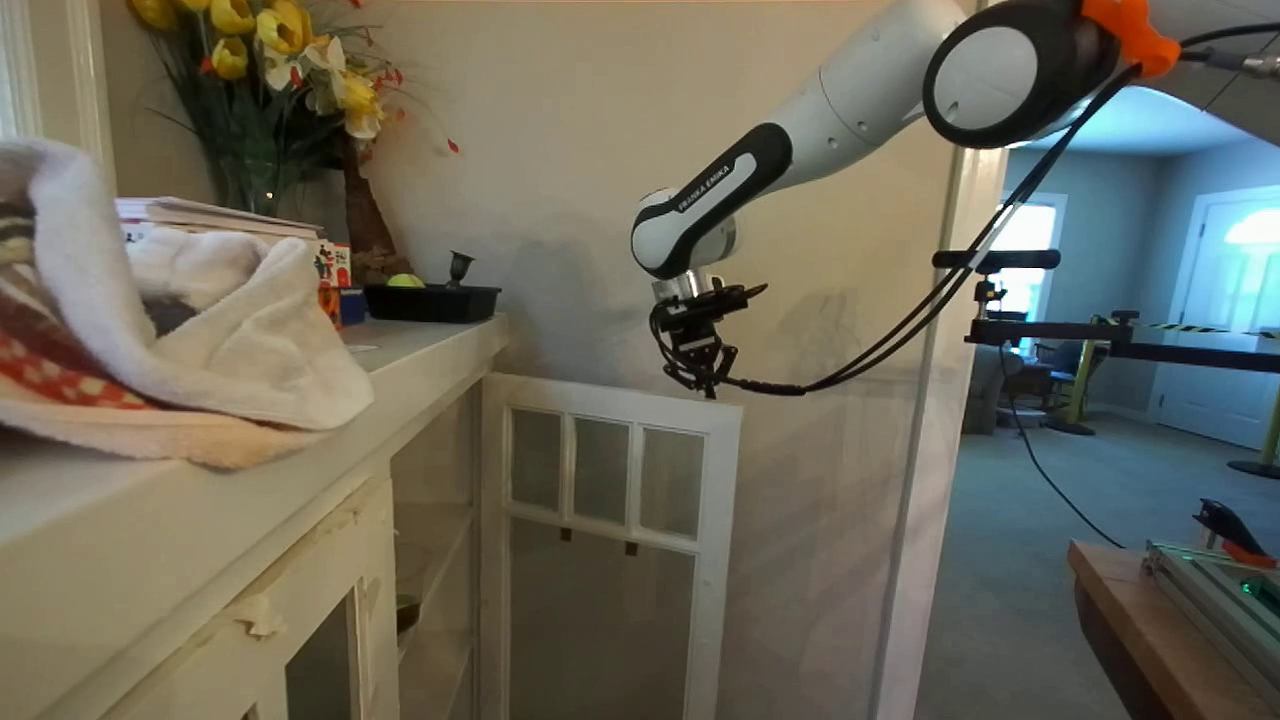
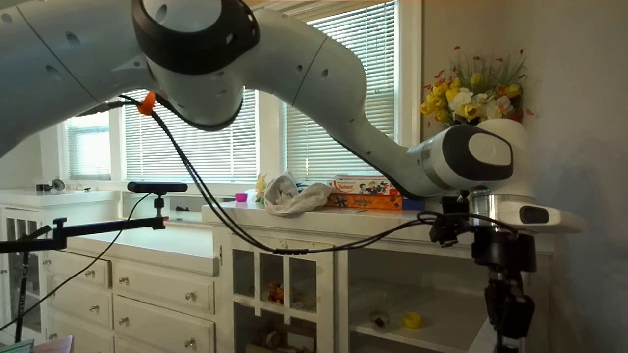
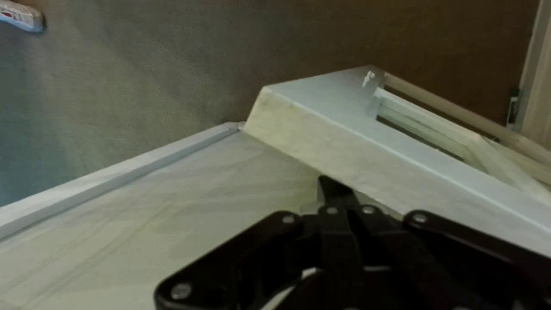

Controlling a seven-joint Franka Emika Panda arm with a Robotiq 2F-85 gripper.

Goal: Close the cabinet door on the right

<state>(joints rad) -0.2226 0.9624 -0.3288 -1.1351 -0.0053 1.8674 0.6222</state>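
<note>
The cabinet door [image 1: 602,529], white with three small square openings along its top, stands swung open in an exterior view, out from the cabinet and close to the wall. My gripper [image 1: 710,390] points down by its upper outer corner, fingers together with nothing between them. In the wrist view the shut gripper [image 3: 337,189] lies along the top edge of the door [image 3: 327,144]; that edge appears to cover part of the fingertips, on the wall side. Contact cannot be told. In an exterior view the gripper [image 2: 510,338] runs down to the picture's bottom, its tips cut off.
Right behind the door rises the wall [image 1: 820,560]. The open cabinet's shelf [image 2: 407,338] bears a yellow cup [image 2: 412,320]. Above, the counter [image 1: 440,345] carries a towel [image 1: 250,350], a black tray [image 1: 430,303] and flowers [image 1: 285,60]. A neighbouring glazed door [image 2: 326,294] sits left of the opening.
</note>
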